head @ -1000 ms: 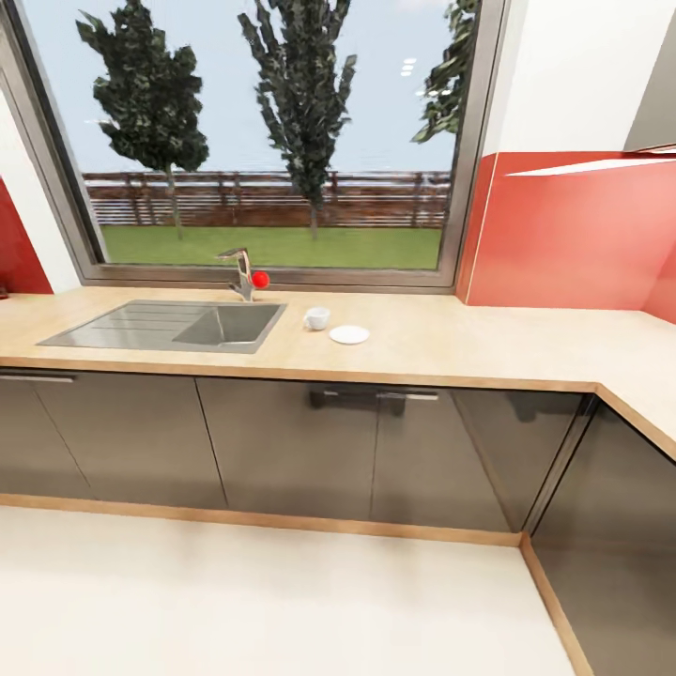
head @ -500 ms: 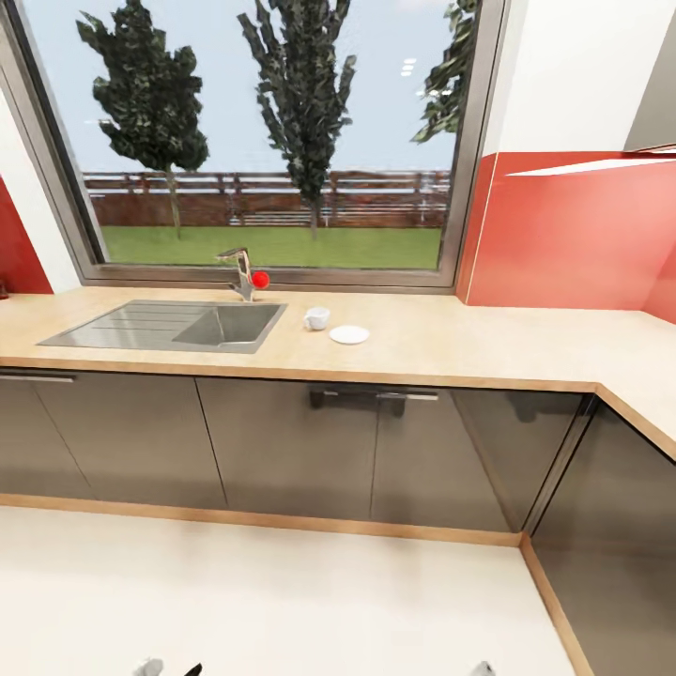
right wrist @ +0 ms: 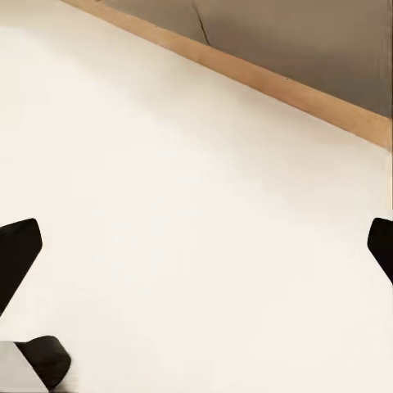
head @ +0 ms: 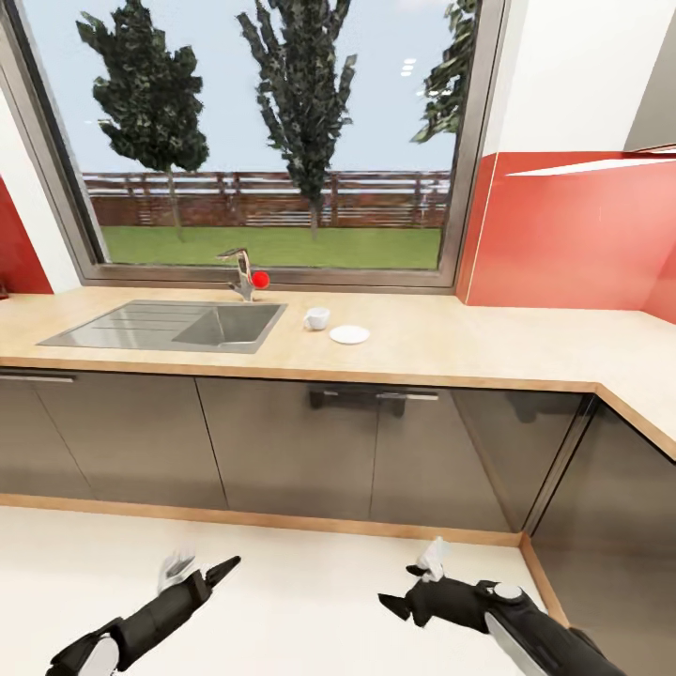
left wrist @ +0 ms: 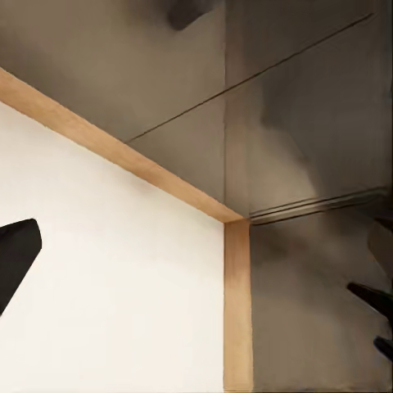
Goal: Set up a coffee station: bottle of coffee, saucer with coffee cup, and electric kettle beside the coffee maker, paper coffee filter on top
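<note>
Nearest, low over the pale floor, both arms reach forward. The left gripper has its two fingers spread apart, both black, holding nothing. The right gripper also has its fingers spread wide, both tips black, and it is empty too. In the right wrist view the black fingertips sit far apart at the edges over the floor.

Past the grippers stands the row of dark grey cabinets with a wooden plinth along the floor. Above them runs the countertop, light wood-grain, turning a corner to the right of the sink.

Just to the right of the sink stands the cup, upright. The saucer lies flat just beyond the cup, away from the sink, close to the cup but apart from it. At the back rim of the sink rises the tap, with a red knob, and behind the tap a large window shows trees and a fence
</note>
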